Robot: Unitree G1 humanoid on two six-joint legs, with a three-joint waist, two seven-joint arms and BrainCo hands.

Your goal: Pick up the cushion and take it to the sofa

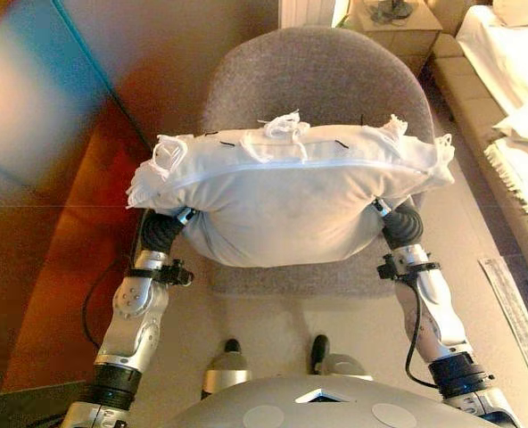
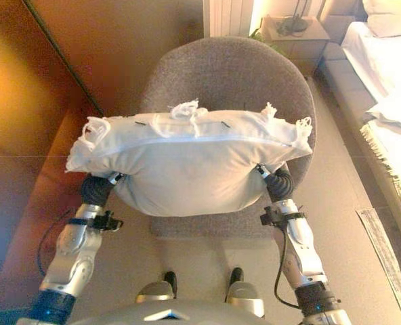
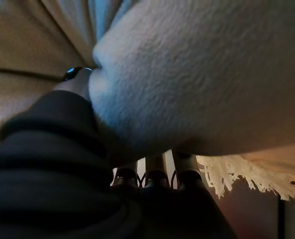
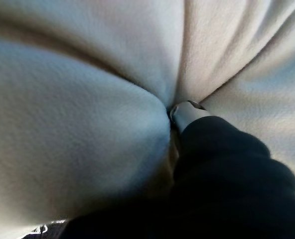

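A white cushion with a zip seam and frayed tassels at its corners is held up between my two hands, above the seat of a round grey chair. My left hand grips its near face towards the left end and my right hand towards the right end; their dark ribbed covers and silver finger bases show against the cushion. In the left wrist view the cushion bulges over my left hand. The right wrist view shows cushion cloth folded tightly round my right hand.
The grey chair stands straight ahead, close to my arms. At the far right lies a pale bed with white covers and a fringed throw. A small wooden side table stands behind the chair. A brown wall runs along the left.
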